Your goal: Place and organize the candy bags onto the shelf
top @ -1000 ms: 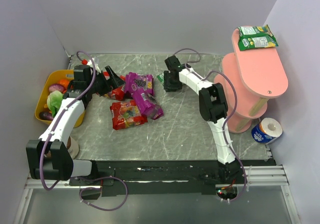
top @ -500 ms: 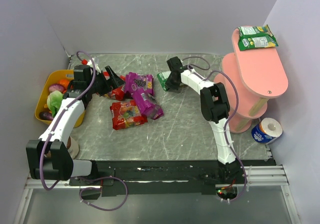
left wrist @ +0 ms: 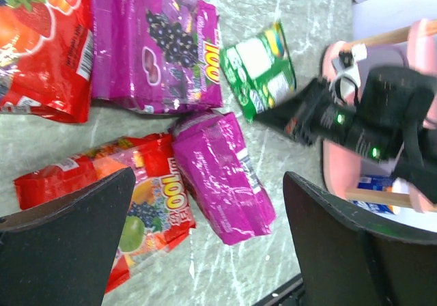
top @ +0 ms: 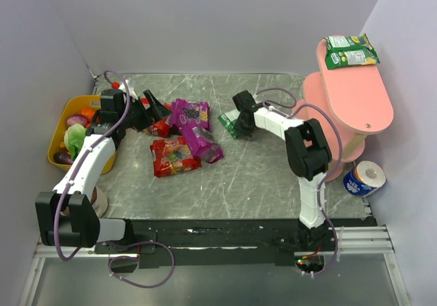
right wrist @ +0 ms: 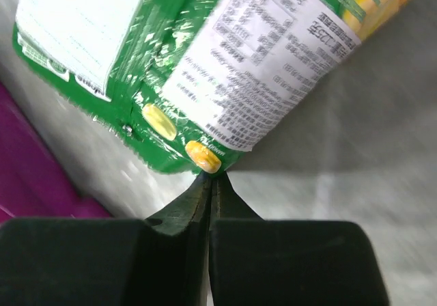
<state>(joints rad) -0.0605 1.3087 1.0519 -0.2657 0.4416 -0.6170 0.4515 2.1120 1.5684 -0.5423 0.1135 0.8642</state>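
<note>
My right hand [right wrist: 209,180] had only the bottom seam of the green bag [right wrist: 225,74] pinched between its tips, with the fingers pressed almost flat together. That was a thin bite on glossy film. I judged the bag could slip free, or swing and twist, on the way across to the shelf [top: 355,98]. A swinging bag might clip a post or push off the two green bags [top: 349,51] lying on the top board.

The held bag stuck out beyond my fingertips, low over the surface [top: 259,176]; whether it touched I could not tell. It was well apart from the shelf and near the purple bags [top: 194,125]. My left hand [left wrist: 208,176] was spread wide and held nothing, above the purple bags and the red bags [top: 174,157].
</note>
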